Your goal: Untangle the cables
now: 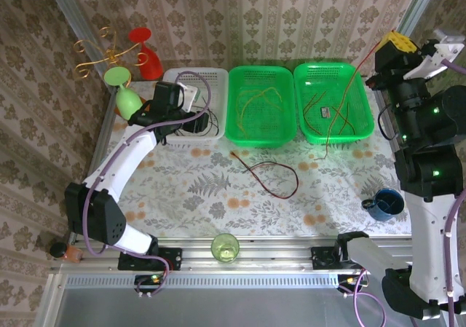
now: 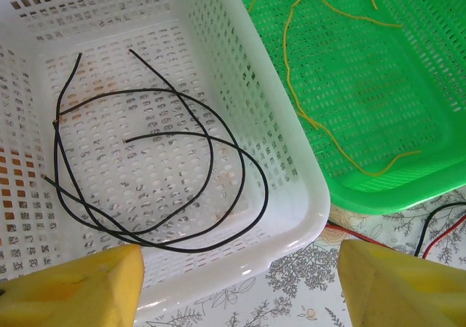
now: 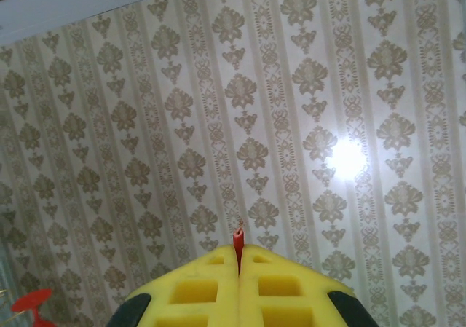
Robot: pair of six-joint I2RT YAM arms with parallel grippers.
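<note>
Cables (image 2: pixel 212 156) mostly sorted into baskets (image 1: pixel 262 142); dark red loop (image 1: pixel 295 183) lies loose at their six o'clock. Left gripper (image 2: pixel 240 283) wide; right gripper (image 3: pixel 239 250) pinching red cable (image 3: pixel 238 238).

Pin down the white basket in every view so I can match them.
Top external: white basket at far left of the basket row.
Left wrist: the basket upper left, black cables inside.
Right wrist: aimed at wallpaper, right gripper pinching a red cable.
Shared landmark: middle green basket on its right.
</note>
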